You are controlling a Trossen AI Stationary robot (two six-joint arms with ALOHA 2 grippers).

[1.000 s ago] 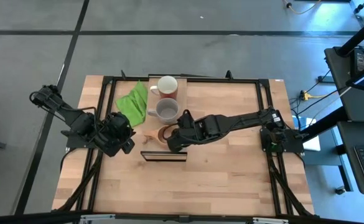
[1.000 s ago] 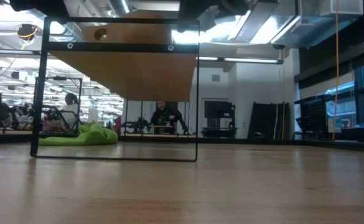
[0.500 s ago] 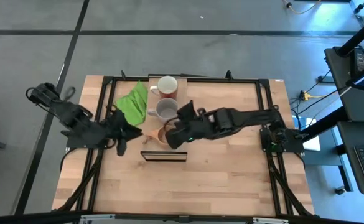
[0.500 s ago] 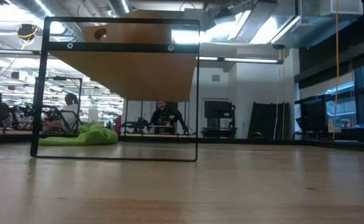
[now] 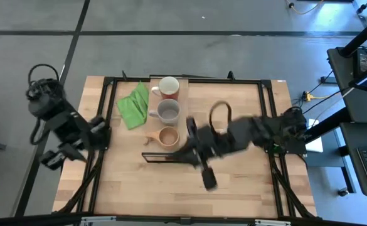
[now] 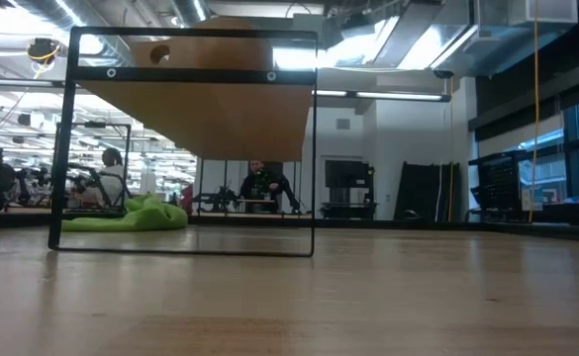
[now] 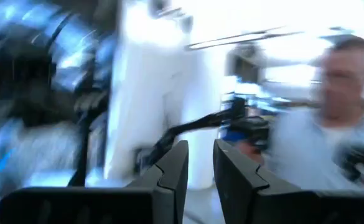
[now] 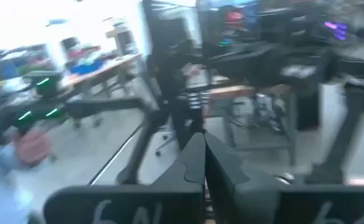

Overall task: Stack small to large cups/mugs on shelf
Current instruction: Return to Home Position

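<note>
High view: the shelf point(image 5: 184, 94) lies lengthwise front-to-back; left jaws barely parted, right jaws closed, both empty.

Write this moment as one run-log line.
shelf: red mug, grey mug, brown wooden cup in a row | left gripper: empty, slightly open, by table's left edge | right gripper: empty, shut, near shelf front
</note>
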